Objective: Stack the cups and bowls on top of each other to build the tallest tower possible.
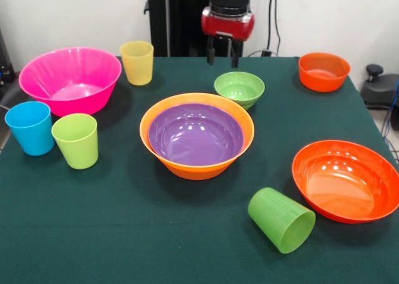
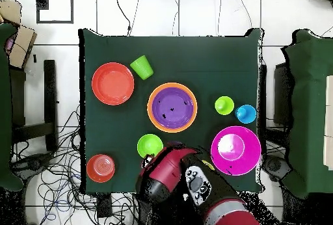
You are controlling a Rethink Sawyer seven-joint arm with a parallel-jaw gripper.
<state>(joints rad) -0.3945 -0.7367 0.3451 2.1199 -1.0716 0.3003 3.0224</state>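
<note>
The large orange bowl (image 1: 198,169) stands mid-table with the purple bowl (image 1: 196,134) nested inside it; both also show in the overhead view, orange rim (image 2: 151,107) and purple bowl (image 2: 172,107). The small green bowl (image 1: 239,88) sits just behind them. My gripper (image 1: 222,55) hangs open and empty above the table's far edge, behind the small green bowl. The yellow cup (image 1: 137,61) stands upright beside the large pink bowl (image 1: 70,78). The blue cup (image 1: 31,127) and the lime green cup (image 1: 76,141) stand upright at the left. The darker green cup (image 1: 282,220) lies on its side at the front.
The wide red-orange bowl (image 1: 346,179) sits at the right, next to the fallen cup. The small orange bowl (image 1: 323,71) stands at the far right corner. The table is covered with a dark green cloth (image 1: 124,234). In the overhead view my arm (image 2: 179,173) hides the yellow cup.
</note>
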